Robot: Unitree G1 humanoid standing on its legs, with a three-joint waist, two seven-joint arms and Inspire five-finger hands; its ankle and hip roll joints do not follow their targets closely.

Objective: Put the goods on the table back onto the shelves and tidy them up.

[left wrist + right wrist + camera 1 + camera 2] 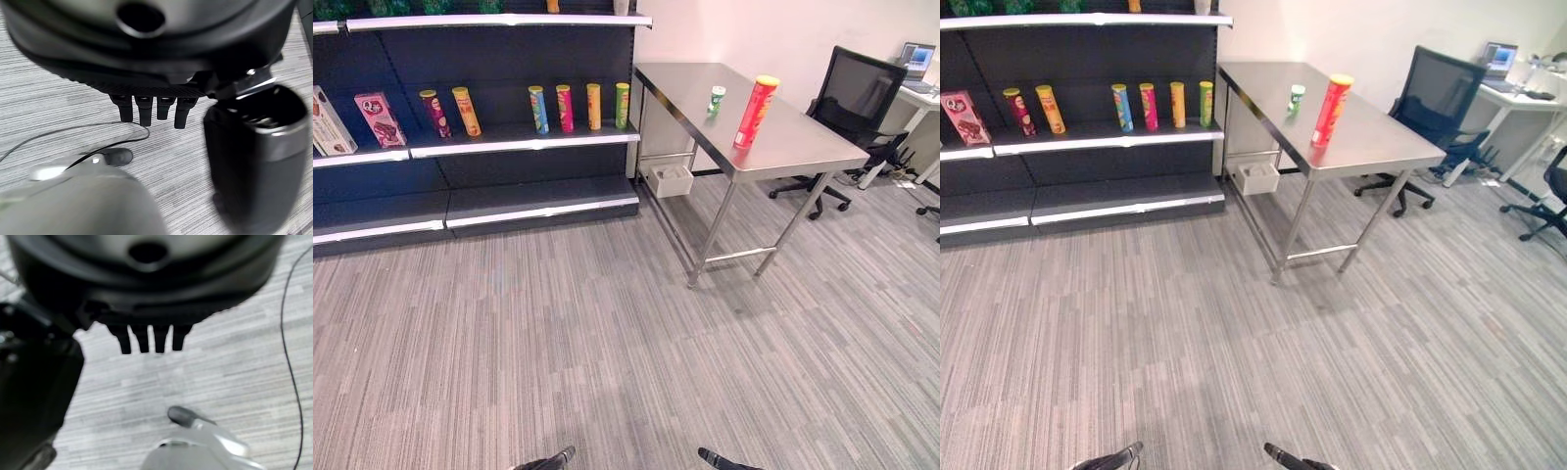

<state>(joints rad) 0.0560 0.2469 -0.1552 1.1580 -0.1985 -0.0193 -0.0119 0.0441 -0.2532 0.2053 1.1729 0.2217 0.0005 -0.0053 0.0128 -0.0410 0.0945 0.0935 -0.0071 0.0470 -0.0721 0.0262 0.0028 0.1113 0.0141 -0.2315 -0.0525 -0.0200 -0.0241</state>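
Two goods wait on the desk (803, 147), right of the shelves (524, 139): small green can (717, 98), tall red can (755, 112); we judge the can light, stiff, slippery, best gripped mid-body; left robot hand (151, 110) and right robot hand (146, 340) hang spread, empty.

Pretty even overhead room light, nothing harsh. The steel table (783, 137) top has a soft sheen and mirrors the red can (755, 111). Faint shadow under it on the carpet (607, 333). Wrist views are blurry up close.

Steel table (783, 142), red can (755, 111), small green can (716, 99)
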